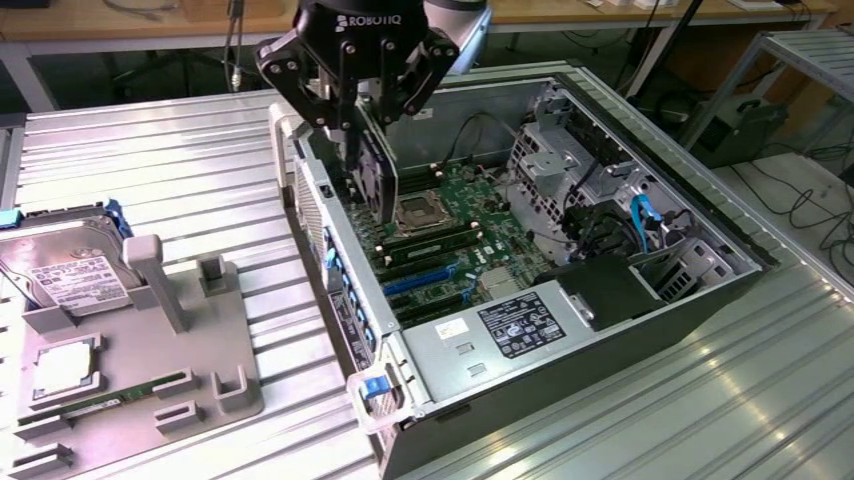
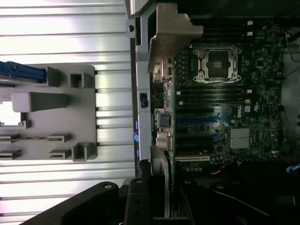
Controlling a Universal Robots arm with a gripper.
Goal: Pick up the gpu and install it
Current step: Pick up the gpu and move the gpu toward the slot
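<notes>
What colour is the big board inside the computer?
Green. The motherboard shows best in the exterior view.

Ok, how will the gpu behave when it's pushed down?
Likely stiff: the gpu hangs straight from the gripper, no sag. Thin and held on edge, it may pivot or slip if pushed off-line. Its metal bracket sits close to the case wall and could snag.

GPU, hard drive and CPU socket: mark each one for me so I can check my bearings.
gpu (image 2: 171, 37), wrist view, on its silver end bracket.
hard drive (image 1: 74, 280), exterior view, on its white label.
CPU socket (image 1: 422, 213), exterior view, on the middle of the socket.
</notes>
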